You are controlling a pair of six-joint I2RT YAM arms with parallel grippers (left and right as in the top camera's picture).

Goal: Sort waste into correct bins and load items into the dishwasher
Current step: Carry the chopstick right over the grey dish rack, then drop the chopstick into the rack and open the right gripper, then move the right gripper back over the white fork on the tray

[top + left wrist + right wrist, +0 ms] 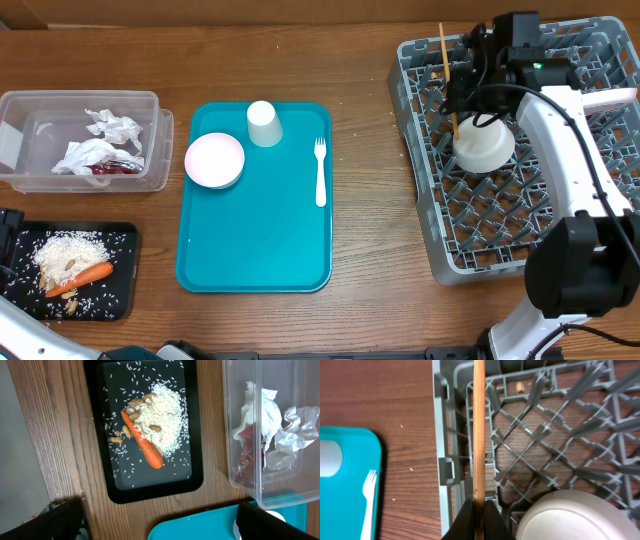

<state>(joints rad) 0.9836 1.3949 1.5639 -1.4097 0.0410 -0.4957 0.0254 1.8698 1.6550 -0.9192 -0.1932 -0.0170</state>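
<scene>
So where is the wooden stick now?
Overhead, the wooden stick is pinched in the right pincer over the grey rack near its left edge, beside a white bowl.

Tally:
- Containers: one clear tub [40, 98], one black tray [124, 262], one teal tray [255, 240], one grey dish rack [470, 235].
- Dishes: one pale pink plate [214, 160], one white cup [264, 123], one white bowl [484, 146], one fork [321, 172], one wooden stick [444, 60].
- Waste: two crumpled napkins [114, 127] [84, 156], one red wrapper [112, 168], one carrot piece [88, 277], one rice heap [68, 250].
</scene>
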